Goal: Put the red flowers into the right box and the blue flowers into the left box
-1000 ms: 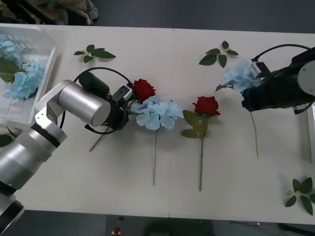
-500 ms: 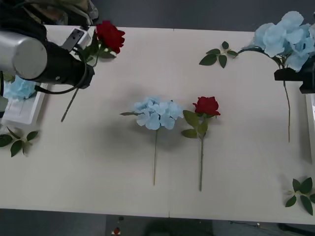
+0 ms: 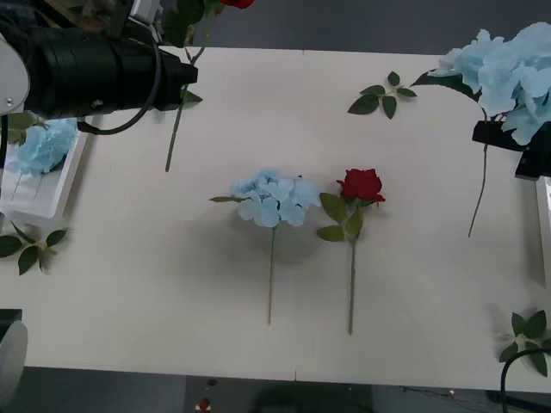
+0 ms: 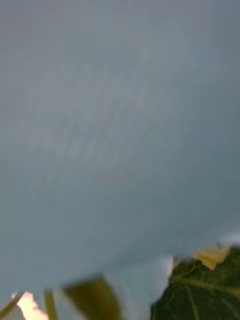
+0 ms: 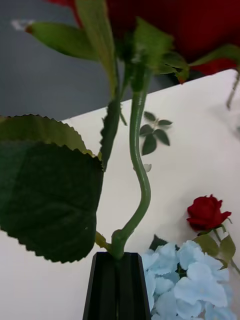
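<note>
On the bench (image 3: 172, 284), a blue hydrangea (image 3: 274, 198) lies just beside a red rose (image 3: 361, 184), the rose on the robot's right. Left of the hydrangea, the left box (image 3: 39, 185) holds blue flowers (image 3: 45, 144) and sits at the bench edge. Farther back, the left hand (image 5: 116, 282) is clenched on a raised red rose's stem (image 5: 137, 165), above the bench's far left. The right hand (image 3: 508, 142) carries a lifted blue hydrangea (image 3: 512, 69) at the far right; its fingers are closed.
</note>
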Motion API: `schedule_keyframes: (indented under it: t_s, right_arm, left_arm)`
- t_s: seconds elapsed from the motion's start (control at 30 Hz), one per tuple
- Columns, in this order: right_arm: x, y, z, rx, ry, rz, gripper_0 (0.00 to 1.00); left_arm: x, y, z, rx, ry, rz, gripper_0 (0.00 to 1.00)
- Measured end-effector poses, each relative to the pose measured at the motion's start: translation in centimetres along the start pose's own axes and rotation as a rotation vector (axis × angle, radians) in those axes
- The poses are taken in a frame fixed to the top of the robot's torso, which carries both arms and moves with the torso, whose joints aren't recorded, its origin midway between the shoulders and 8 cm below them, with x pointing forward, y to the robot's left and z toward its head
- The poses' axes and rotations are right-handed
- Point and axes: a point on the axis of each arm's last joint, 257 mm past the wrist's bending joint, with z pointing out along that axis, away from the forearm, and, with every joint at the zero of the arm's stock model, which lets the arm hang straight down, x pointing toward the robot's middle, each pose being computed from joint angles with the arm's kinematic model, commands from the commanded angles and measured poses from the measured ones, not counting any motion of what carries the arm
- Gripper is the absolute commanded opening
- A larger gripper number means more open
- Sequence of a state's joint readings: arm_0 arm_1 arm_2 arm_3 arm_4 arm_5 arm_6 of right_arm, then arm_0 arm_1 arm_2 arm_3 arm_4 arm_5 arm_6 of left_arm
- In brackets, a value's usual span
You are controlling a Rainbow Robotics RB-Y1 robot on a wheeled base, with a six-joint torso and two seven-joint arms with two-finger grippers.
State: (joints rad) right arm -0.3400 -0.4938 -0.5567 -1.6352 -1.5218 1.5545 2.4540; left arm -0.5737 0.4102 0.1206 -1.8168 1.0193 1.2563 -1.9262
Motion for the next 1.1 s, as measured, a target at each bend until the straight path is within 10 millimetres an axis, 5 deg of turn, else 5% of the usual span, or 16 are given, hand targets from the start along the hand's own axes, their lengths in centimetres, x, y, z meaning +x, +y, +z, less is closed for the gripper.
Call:
schedule_keyframes:
  t_s: [0.3,0.57,0.83,1.1]
  right_arm:
    - [0.2,0.0,1.0,-0.003,0.036,0.013,0.00]
    - [1.6,-1.6,0.1,0.071,0.144,0.306,0.00]
    - [5.6,-5.0,-1.4,0.261,0.258,0.588,0.00]
    - [10.4,-6.6,-2.1,0.338,0.376,0.653,0.00]
  left_arm:
    - [0.4,-7.1,3.3,0.168,-0.105,0.043,0.00]
    - [0.2,-14.2,6.9,0.253,-0.182,0.126,0.00]
    - [0.0,-19.9,8.7,0.325,-0.221,0.146,0.00]
    - [-1.7,-23.8,9.1,0.381,-0.299,0.111,0.00]
